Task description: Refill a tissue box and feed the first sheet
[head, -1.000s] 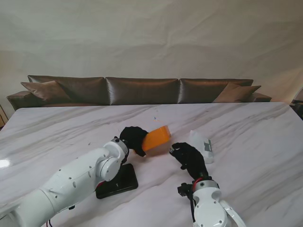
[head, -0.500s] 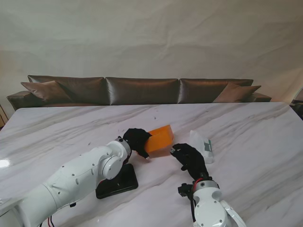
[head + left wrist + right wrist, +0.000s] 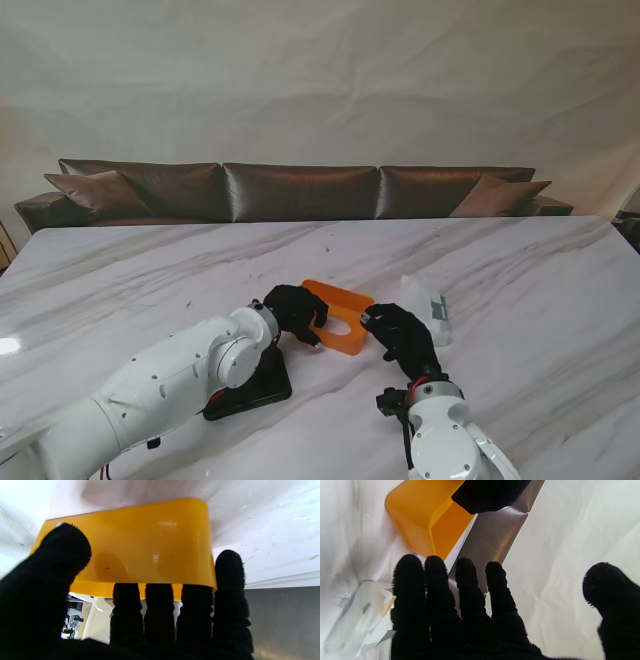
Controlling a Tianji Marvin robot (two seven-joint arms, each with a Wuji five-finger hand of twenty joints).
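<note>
Fingers (image 3: 160, 610) of the left hand (image 3: 293, 310) clamped one wall of the glossy orange plastic tissue box shell (image 3: 338, 315), resting hollow-side up on the white marble desk (image 3: 520, 270), probably so it could take a refill. Just beside it, the right hand (image 3: 400, 335) hovered with fingers spread and empty, near the clear-wrapped tissue pack (image 3: 428, 308).
</note>
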